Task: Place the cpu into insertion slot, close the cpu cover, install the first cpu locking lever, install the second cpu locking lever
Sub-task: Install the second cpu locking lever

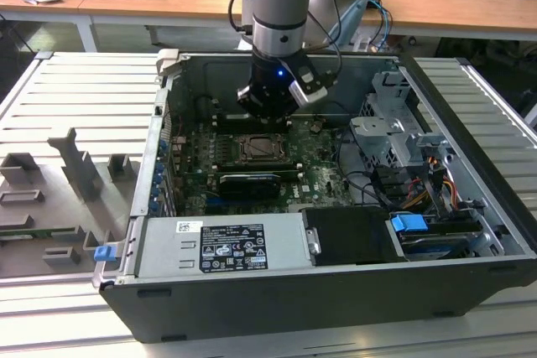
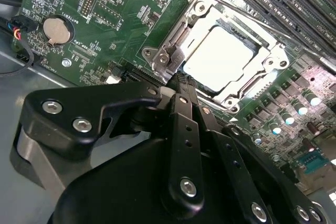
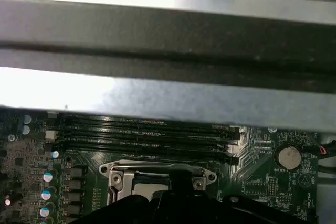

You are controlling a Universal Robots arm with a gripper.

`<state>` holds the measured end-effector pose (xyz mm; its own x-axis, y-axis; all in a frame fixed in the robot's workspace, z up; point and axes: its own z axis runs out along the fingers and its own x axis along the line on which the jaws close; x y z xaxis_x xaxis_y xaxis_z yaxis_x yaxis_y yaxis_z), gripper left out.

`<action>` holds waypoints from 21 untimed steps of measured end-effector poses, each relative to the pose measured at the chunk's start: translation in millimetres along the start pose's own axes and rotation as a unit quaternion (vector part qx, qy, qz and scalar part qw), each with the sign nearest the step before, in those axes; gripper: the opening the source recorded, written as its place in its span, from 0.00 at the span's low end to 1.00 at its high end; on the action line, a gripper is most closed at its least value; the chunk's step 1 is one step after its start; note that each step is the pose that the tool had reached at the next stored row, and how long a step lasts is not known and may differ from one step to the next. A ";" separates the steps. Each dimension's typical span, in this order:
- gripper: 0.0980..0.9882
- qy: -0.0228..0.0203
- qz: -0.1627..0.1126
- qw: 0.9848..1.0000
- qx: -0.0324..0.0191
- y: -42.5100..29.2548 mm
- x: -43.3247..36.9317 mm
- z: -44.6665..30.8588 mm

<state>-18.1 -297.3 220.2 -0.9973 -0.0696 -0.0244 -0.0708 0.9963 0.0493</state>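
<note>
1. The open computer case (image 1: 470, 165) is lying on its side on a ribbed metal bench, holding the grey power supply (image 1: 222, 245) along the near wall, a drive cage with a blue tab on the exterior view's right, and the green motherboard (image 1: 315, 169) in the middle.
2. The arm is reaching down into the case, with the gripper (image 2: 178, 85) hanging right at the socket's edge. Its fingers are looking pinched together with nothing between them.
3. The cpu cover (image 2: 262, 72) is sitting down flat over the insertion slot (image 2: 173, 45), framing it.
4. The cpu (image 2: 218, 59) is already lying in the slot, pale face showing through the window.
5. I'm guessing that chip is light, stiff and fragile underneath, so edges only; the cover looks like thin springy metal, best pushed on its frame.
</note>
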 end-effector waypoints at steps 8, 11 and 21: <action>0.01 0.000 0.000 1.000 0.000 -1.3 -0.2 -15.0; 0.01 0.000 0.000 1.000 0.000 -0.9 -0.5 -24.8; 0.01 0.000 0.000 1.000 0.000 -8.4 0.0 -30.9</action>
<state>-18.2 -307.3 250.6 -0.9973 -0.0696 -0.0244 -0.0707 0.9963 0.0493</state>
